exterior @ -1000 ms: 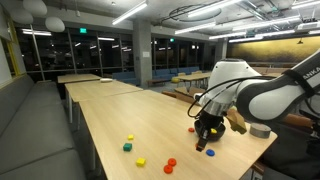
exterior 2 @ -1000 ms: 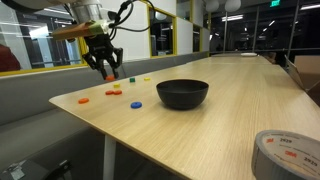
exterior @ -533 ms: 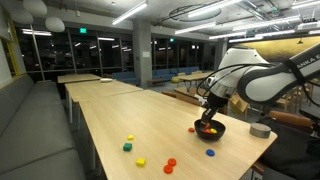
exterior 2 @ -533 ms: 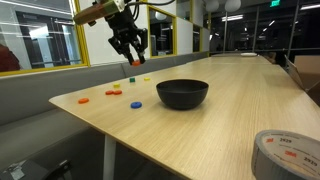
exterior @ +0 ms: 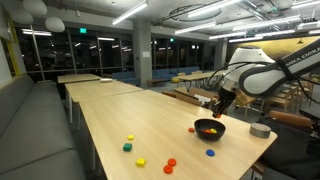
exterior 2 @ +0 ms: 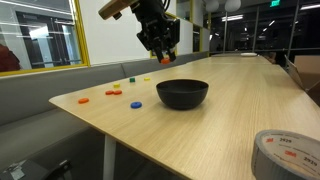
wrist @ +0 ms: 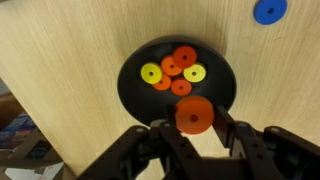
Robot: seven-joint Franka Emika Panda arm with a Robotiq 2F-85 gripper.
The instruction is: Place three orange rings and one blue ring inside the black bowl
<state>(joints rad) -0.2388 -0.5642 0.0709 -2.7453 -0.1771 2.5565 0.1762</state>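
Observation:
In the wrist view my gripper (wrist: 195, 122) is shut on an orange ring (wrist: 194, 110) and holds it above the near rim of the black bowl (wrist: 133, 92). Several orange rings (wrist: 185, 56) and two yellow discs (wrist: 151, 72) lie in the bowl. The blue ring (wrist: 269, 11) lies on the table beyond the bowl. In both exterior views the gripper (exterior: 221, 107) (exterior 2: 161, 57) hangs above the bowl (exterior: 210, 129) (exterior 2: 183, 94). The blue ring (exterior: 210, 153) (exterior 2: 135, 103) and other orange rings (exterior: 170, 164) (exterior 2: 111, 93) lie on the wooden table.
Yellow blocks (exterior: 140, 161) and a green block (exterior: 127, 147) lie on the table beside the rings. A grey tape roll (exterior 2: 288, 155) stands near the table's edge. More tables and a bench stand behind.
The gripper has risen from the table beside the loose rings and moved over the bowl, with the orange ring in it.

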